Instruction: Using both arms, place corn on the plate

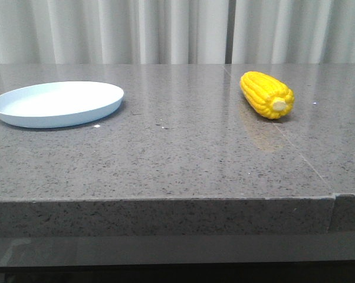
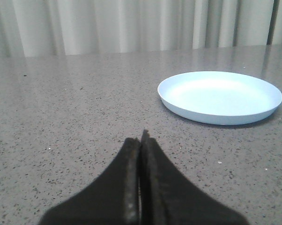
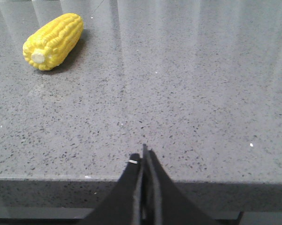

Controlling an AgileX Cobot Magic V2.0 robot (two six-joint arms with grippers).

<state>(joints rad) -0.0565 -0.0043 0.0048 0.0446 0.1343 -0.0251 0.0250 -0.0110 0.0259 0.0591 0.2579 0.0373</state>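
Observation:
The yellow corn [image 1: 266, 94] lies on the grey stone table at the right, its pale cut end toward the front. The pale blue plate [image 1: 24, 118] rests at the left with nothing on it. Neither arm shows in the front view. My left gripper [image 2: 141, 138] is shut on nothing, well above the table, with the plate [image 2: 253, 115] a little way ahead and to one side. My right gripper [image 3: 144, 155] is shut on nothing near the table's front edge, and the corn [image 3: 53, 41] lies well ahead of it, off to the side.
The grey speckled table [image 1: 177, 153] has a front edge close to the camera and a seam [image 1: 295, 147] running back on the right. White curtains [image 1: 166, 29] hang behind the table.

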